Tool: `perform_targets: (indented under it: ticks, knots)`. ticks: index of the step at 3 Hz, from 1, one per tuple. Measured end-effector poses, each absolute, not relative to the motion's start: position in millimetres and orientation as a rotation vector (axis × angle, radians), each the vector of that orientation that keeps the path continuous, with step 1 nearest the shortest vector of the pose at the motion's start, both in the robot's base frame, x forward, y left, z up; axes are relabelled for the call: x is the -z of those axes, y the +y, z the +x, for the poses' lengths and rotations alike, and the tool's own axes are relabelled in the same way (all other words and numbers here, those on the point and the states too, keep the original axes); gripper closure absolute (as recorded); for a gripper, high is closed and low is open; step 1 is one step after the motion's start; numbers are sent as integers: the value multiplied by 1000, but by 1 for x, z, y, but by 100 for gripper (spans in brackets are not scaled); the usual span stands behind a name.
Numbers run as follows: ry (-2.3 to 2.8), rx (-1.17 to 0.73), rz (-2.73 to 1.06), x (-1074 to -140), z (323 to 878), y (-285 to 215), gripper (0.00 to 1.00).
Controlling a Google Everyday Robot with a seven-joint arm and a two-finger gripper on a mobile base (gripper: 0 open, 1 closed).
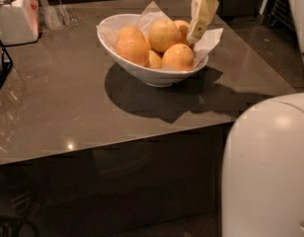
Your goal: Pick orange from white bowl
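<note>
The white bowl stands on the grey-brown table, lined with crumpled white paper. It holds several round yellowish-orange fruits. The largest orange lies at the top middle, another orange at the front right, and one at the left. A smaller, yellower fruit is wedged low between them. My gripper hangs down from the top edge over the bowl's right side. Its cream tip is just above the front-right orange and beside a partly hidden fruit. It holds nothing that I can see.
A white boxy container and a clear glass item stand at the table's back left. A black wire rack is at the left edge. A white robot arm part fills the lower right, in front of the table's front edge.
</note>
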State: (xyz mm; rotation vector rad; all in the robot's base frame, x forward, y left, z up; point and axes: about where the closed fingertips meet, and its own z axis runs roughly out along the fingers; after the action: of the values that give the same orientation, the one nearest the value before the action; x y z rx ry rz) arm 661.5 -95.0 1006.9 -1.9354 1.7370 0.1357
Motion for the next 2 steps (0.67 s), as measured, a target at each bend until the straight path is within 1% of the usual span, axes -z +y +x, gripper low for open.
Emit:
perform_targets:
  ticks: [1,2]
  knots:
    - [1751,-226,-1856,-992,683,-87,0]
    - [1739,-229,-1821,-992,695,-81,0]
